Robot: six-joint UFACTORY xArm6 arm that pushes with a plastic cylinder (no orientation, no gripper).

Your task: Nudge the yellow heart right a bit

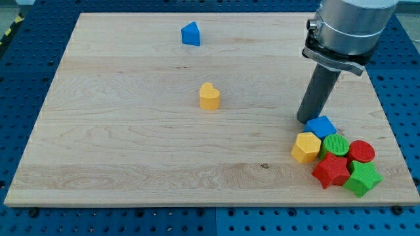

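So my tip [306, 120] is in motion far right on the tabletop [131, 151], touching the blue block [321, 126] atop that right-hand pile. No claw in view. The yellow heart [209, 96] sits mid-board, well left of me.

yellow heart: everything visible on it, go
The yellow heart is a small, matte, plastic-looking block, one solid colour, lying flat with its heart face up, lobes toward the view's top. It sits alone near the middle of the wooden board, touching no other block. My tip is well off to its right.
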